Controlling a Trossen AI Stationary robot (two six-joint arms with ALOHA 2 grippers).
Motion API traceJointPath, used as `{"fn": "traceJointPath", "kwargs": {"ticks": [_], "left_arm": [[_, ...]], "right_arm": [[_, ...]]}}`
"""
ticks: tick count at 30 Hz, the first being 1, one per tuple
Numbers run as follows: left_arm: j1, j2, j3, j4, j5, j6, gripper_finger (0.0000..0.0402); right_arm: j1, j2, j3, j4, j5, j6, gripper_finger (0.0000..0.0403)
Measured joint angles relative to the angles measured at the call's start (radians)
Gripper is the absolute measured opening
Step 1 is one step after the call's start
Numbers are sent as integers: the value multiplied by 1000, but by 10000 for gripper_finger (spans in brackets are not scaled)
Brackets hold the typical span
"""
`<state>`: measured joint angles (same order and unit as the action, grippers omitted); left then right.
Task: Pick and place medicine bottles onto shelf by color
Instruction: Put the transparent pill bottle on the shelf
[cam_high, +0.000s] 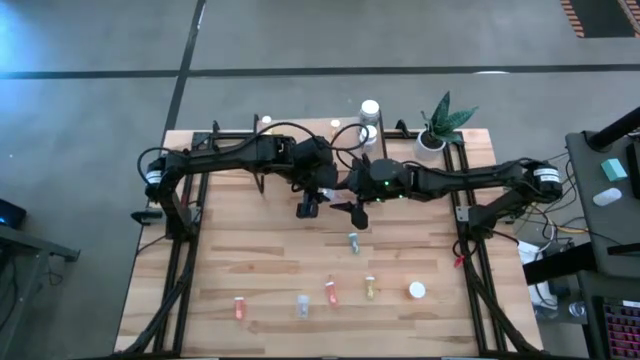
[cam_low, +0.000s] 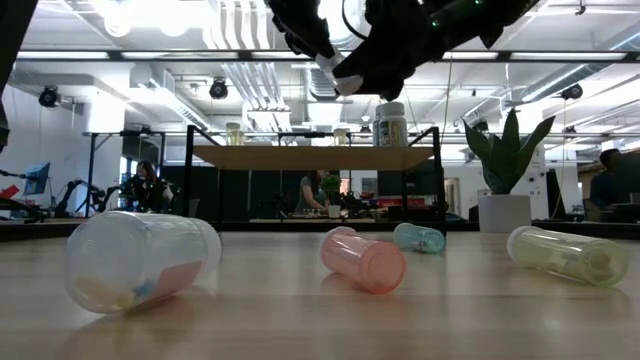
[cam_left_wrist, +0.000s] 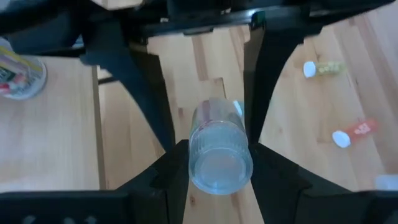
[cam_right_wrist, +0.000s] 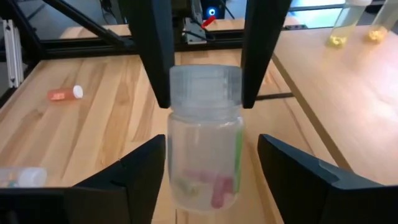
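A clear medicine bottle (cam_right_wrist: 205, 149) with a ridged pale cap hangs in the air over the table's middle, with pink and green bits inside. My left gripper (cam_left_wrist: 219, 171) is shut on it. It also shows in the high view (cam_high: 310, 204). My right gripper (cam_right_wrist: 211, 168) is open, and its two fingers stand on either side of the bottle's body. I cannot tell whether they touch it. It also shows in the high view (cam_high: 352, 211). The shelf (cam_low: 310, 157) stands at the table's far side with a few bottles (cam_low: 389, 124) on it. My left gripper pinches the ridged cap (cam_right_wrist: 205, 87) of the clear bottle between its two fingers (cam_right_wrist: 155, 62), one on each side of the cap. The fingers come from above, pointing down. The bottle hangs upright below them, clear of the table.
Several small bottles lie on the near half of the table: bluish (cam_high: 353, 241), orange (cam_high: 239, 307), clear (cam_high: 302, 304), red-orange (cam_high: 330, 291), yellow (cam_high: 369, 289) and a white cap (cam_high: 417, 290). A potted plant (cam_high: 435, 128) stands at the far right.
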<state>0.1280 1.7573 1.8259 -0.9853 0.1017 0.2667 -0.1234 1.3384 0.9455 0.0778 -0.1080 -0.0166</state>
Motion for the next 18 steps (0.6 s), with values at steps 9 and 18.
{"fn": "traceJointPath", "kwargs": {"ticks": [9, 18], "left_arm": [[0, -1, 0, -2, -1, -2, 130], [-1, -1, 0, -3, -2, -1, 130]], "right_arm": [[1, -39, -1, -24, -3, -9, 180], [1, -35, -1, -31, -7, -10, 146]]}}
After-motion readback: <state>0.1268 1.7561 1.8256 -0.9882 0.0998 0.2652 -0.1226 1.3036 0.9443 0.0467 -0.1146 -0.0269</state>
